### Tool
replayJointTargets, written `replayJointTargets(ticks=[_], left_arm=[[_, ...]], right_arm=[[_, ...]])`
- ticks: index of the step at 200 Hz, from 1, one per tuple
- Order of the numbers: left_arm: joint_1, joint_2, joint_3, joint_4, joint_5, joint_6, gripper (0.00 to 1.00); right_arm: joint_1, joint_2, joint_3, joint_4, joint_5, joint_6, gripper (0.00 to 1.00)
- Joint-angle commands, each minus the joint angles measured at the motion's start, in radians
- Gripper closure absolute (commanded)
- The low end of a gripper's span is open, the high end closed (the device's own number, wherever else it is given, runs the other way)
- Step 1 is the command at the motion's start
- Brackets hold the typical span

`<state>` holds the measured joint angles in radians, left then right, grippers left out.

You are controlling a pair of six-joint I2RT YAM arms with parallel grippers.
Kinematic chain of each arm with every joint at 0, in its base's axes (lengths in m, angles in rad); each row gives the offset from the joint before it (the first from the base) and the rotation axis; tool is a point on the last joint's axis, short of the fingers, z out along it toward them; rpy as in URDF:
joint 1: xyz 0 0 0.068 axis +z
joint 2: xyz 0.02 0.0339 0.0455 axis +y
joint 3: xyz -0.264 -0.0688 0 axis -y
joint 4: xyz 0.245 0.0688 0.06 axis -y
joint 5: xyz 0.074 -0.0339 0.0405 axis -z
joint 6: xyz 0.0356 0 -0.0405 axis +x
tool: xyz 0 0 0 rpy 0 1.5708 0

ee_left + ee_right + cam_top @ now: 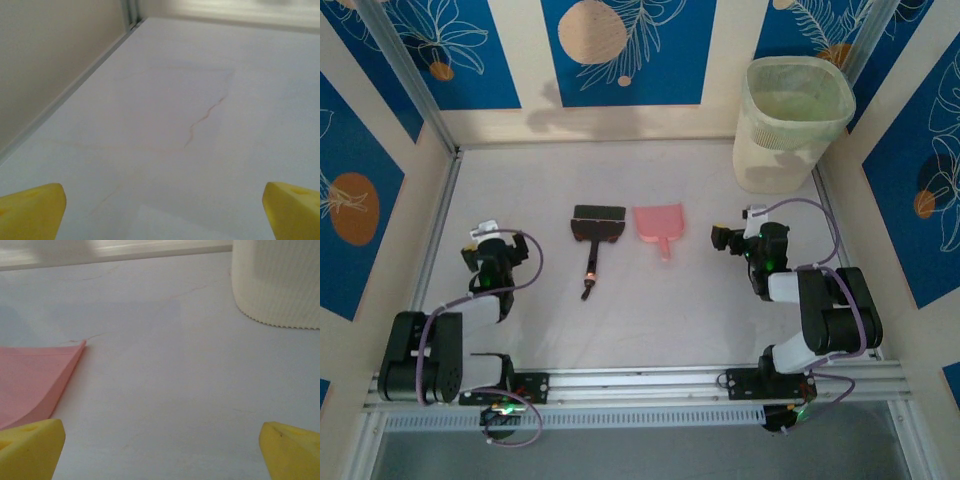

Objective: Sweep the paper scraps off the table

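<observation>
Inventory: two arms, two claws, one brush, one dustpan, one waste bin, one desk. The left claw is released, its two yellow fingertips set wide apart over bare desk and grasping nothing. The right claw is likewise released, with two yellow fingertips spread and nothing between them. The dark brush lies flat to the right of the left claw, well apart from it, handle toward the arm bases. The pink dustpan lies just beside the brush, to the left of the right claw. The pale waste bin stands ahead of the right claw and slightly to its right. The position of the paper scraps cannot be told at this resolution. No lettering on the brush, dustpan or bin can be read. In the right wrist view the dustpan is cut off by the left edge, leaving one corner. The waste bin there is cut off at top and right. All four fingertips are cut off by the lower frame edges. In the left wrist view a thin reddish line crosses the desk ahead of the claw; its nature cannot be made out.
</observation>
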<state>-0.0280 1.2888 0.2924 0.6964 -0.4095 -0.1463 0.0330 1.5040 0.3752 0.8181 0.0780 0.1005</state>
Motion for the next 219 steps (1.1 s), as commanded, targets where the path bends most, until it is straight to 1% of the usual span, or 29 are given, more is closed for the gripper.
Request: replayJointTargets(ticks=[1,13,24,39,62,82,86,97,107,119,147,219], left_arm=[[0.011,0.028,0.006,0.105,0.109,0.066,0.00],[0.011,0.051,0.004,0.147,0.151,0.069,0.00],[0.008,0.099,-0.026,0.265,0.213,0.089,0.00],[0.001,0.150,-0.055,0.377,0.229,0.097,0.00],[0.000,0.213,-0.052,0.429,0.264,0.111,0.00],[-0.004,0.286,-0.043,0.494,0.286,0.126,0.00],[-0.005,0.284,-0.040,0.482,0.284,0.126,0.00],[-0.009,0.260,-0.006,0.372,0.272,0.123,0.00],[-0.014,0.273,0.026,0.344,0.274,0.135,0.00],[-0.030,0.268,0.064,0.258,0.269,0.151,0.00],[-0.053,0.277,0.071,0.261,0.237,0.172,0.00],[-0.054,0.273,0.065,0.268,0.238,0.172,0.00]], right_arm=[[0.005,0.003,-0.041,0.125,0.017,-0.045,0.01],[0.006,0.003,-0.040,0.123,0.017,-0.046,0.01],[0.007,0.002,-0.041,0.123,0.019,-0.047,0.01],[0.010,0.004,-0.044,0.130,0.026,-0.051,0.01],[0.031,0.005,-0.059,0.163,0.046,-0.070,0.01],[0.027,0.007,-0.047,0.141,0.042,-0.066,0.01],[0.024,0.008,-0.037,0.129,0.042,-0.063,0.01],[0.012,0.016,-0.004,0.079,0.033,-0.052,0.01],[-0.009,0.018,0.024,0.022,0.011,-0.031,0.01],[-0.034,0.019,0.040,-0.007,-0.014,-0.005,0.01],[-0.031,0.021,0.043,-0.013,-0.001,-0.007,0.01],[-0.029,0.019,0.041,-0.012,0.003,-0.007,0.01]])
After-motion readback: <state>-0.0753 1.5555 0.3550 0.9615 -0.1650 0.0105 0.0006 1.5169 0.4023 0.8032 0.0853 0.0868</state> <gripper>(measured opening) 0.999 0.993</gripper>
